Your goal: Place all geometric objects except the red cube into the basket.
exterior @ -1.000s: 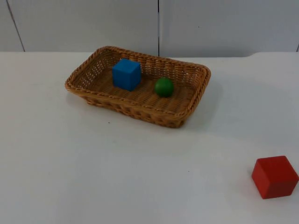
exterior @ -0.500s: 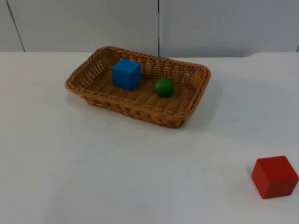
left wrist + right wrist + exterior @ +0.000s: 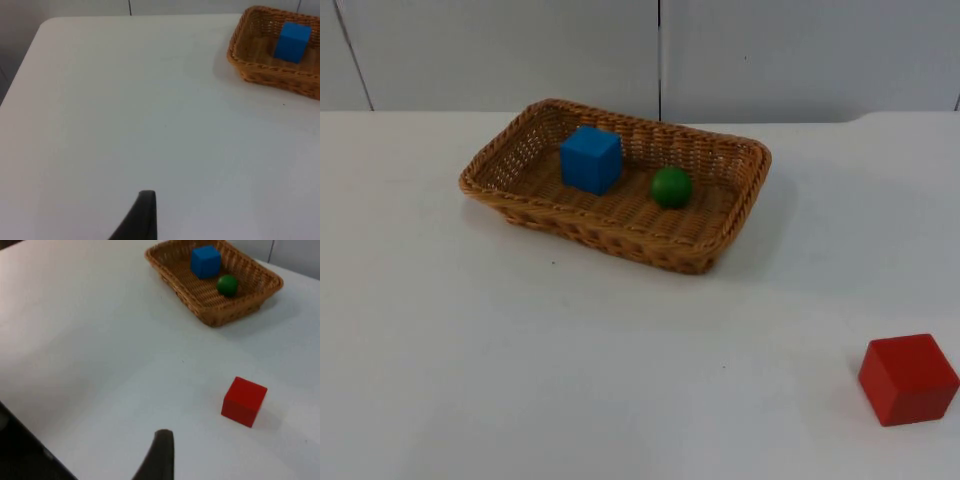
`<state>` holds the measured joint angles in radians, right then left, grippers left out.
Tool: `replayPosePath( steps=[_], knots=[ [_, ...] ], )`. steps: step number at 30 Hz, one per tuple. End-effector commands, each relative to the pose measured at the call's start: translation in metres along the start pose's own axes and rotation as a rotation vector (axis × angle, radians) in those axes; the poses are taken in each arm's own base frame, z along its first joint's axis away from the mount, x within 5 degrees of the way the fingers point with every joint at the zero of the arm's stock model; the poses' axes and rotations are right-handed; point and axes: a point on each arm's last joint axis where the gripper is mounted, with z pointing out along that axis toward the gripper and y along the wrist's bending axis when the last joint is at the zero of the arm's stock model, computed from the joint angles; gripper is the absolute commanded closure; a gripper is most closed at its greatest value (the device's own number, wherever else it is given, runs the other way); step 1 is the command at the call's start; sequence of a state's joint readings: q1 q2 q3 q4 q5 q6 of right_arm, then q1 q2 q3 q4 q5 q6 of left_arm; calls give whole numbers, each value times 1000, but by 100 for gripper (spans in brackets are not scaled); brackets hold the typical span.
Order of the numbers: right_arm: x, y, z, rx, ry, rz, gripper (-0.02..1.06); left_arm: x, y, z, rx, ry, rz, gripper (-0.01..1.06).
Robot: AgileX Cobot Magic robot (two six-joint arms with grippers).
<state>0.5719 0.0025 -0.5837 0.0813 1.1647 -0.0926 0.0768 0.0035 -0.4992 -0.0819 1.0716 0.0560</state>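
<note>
A woven wicker basket (image 3: pixel 710 155) stands at the back middle of the table. Inside it sit a blue cube (image 3: pixel 590 159) and, to its right, a green ball (image 3: pixel 671 187). The red cube (image 3: pixel 908 379) rests on the table at the front right, well apart from the basket. My left gripper (image 3: pixel 145 212) hovers over bare table far to the left of the basket (image 3: pixel 247 70), with the blue cube (image 3: pixel 293 42) in sight. My right gripper (image 3: pixel 161 452) hangs back over the table, short of the red cube (image 3: pixel 244 401), basket (image 3: pixel 210 310) and green ball (image 3: pixel 227 285). The left arm waits while the right arm moves.
The grey partition wall (image 3: pixel 660 50) closes the table behind the basket. The table's left edge and rounded corner (image 3: pixel 42 27) lie near the left arm. White table top (image 3: pixel 570 360) stretches in front of the basket.
</note>
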Motion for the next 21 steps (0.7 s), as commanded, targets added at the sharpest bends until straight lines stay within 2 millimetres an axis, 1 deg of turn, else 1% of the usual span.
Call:
replayPosePath(
  steps=[1, 3, 6, 18, 20, 21],
  knots=[
    [6, -4, 8, 36, 24, 20, 26, 2, 0, 1, -9, 5, -12, 7],
    [4, -4, 7, 37, 6, 22, 26, 2, 0, 1, -9, 5, -8, 7],
    [6, -5, 17, 43, -15, 27, 26, 2, 0, 1, -9, 5, -8, 7],
    [5, -6, 16, 58, -16, 35, 26, 2, 0, 1, -9, 5, -8, 7],
    [5, -6, 16, 58, -16, 35, 25, 2, 0, 1, -9, 5, -8, 7],
    [5, -6, 16, 59, -16, 35, 21, 2, 0, 1, -9, 5, -8, 6]
  ],
)
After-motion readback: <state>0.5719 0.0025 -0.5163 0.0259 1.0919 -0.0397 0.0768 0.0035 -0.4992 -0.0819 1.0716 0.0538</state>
